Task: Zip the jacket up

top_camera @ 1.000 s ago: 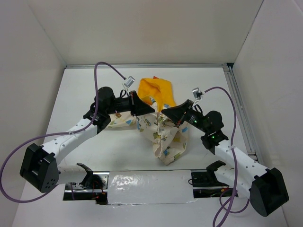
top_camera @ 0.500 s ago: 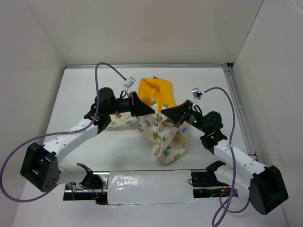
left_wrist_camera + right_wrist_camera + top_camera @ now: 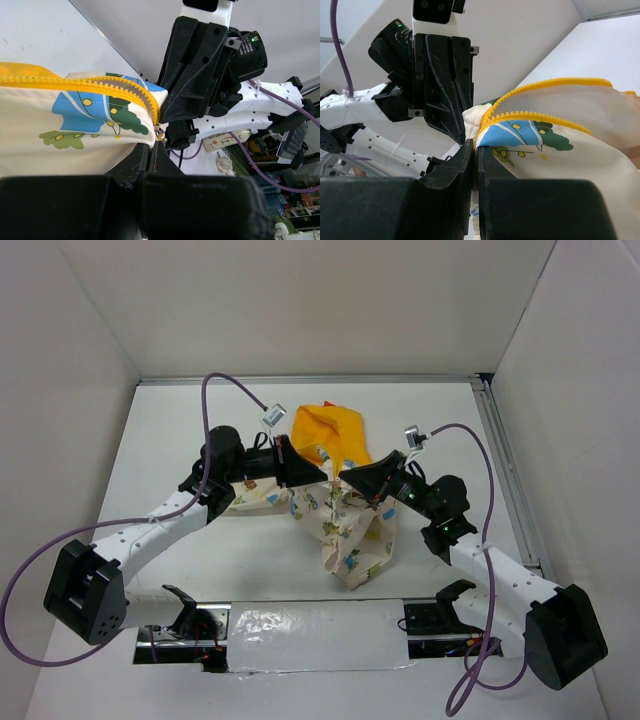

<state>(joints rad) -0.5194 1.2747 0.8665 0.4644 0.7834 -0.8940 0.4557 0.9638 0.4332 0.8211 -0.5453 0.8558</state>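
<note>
left gripper (image 3: 156,150): jaws pressed together, pinching the jacket (image 3: 350,540) at the end of its yellow zipper (image 3: 100,82)
right gripper (image 3: 472,147): jaws pinching the jacket's edge by the zipper, its tip close to the left one
jacket: centre of the top view, bunched, orange hood (image 3: 335,430) toward the top of the frame
table (image 3: 170,430): white, with a silvery strip (image 3: 315,635) along the bottom edge
room: plain white walls (image 3: 320,310) on three sides, metal rail (image 3: 505,470) at right

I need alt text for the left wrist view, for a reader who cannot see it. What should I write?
The left end effector, shut, pinches the cream printed jacket at the end of its yellow zipper. The black right end effector faces it closely from the opposite side.
</note>
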